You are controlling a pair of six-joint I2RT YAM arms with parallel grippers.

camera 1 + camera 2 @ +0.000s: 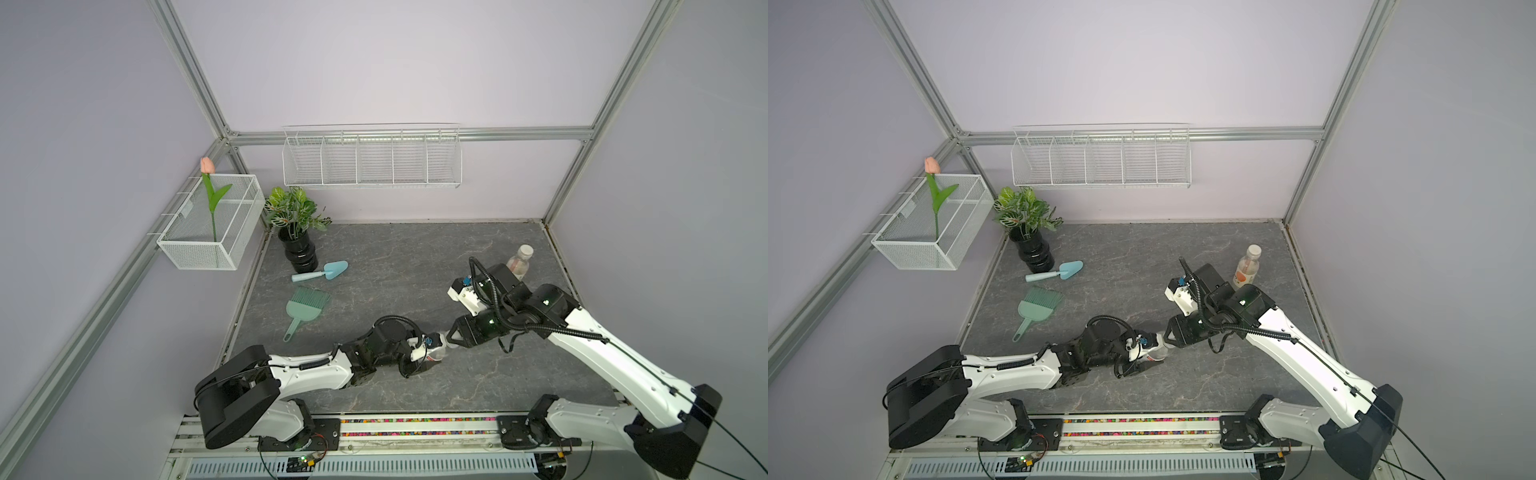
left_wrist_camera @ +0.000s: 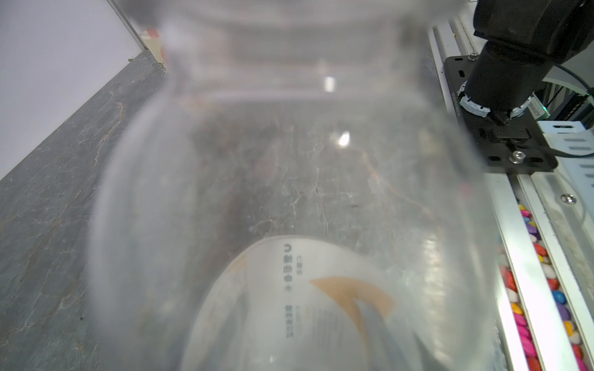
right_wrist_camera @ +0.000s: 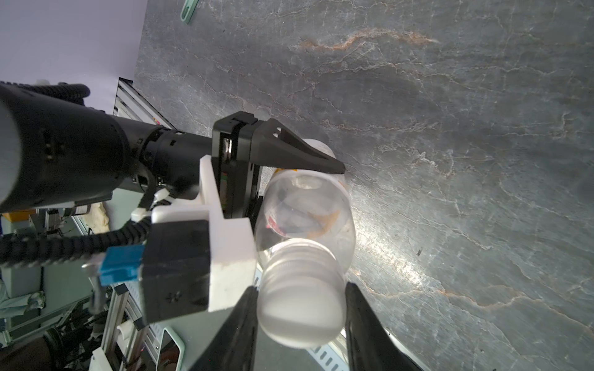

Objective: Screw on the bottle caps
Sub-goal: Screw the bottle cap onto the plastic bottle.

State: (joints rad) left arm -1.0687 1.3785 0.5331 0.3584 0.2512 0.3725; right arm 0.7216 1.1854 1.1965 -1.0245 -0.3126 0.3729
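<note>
two dark fingers (image 3: 239, 324) of the right gripper (image 3: 301, 289), one set against each side of the cap (image 3: 300, 313); they look closed on it, though how firmly cannot be told. cap: white, seated on the neck of the bottle (image 3: 305, 205); how far it is wound on is not visible. bottle: clear, orange-marked label, over the front middle of the table (image 1: 395, 266), neck toward the right arm; whether lifted or resting cannot be told. its body is clamped in the left gripper (image 1: 429, 354), one finger (image 3: 299, 157) lying along the wall, its partner hidden behind the plastic. other bottle (image 1: 518, 262): upright near the back right corner, well apart, with the other cap (image 1: 525, 250) on top. sundry, left side of the table: trowel (image 1: 322, 271), hand brush (image 1: 305, 309), black vase (image 1: 299, 251) with a plant. hazards, as judged: cross-threading if the cap sits tilted when the turn begins; fingers slipping round the cap if the squeeze is light; bottle twisting inside the left grip, since the thin wall gives; wall buckling if that grip tightens to stop it.
</note>
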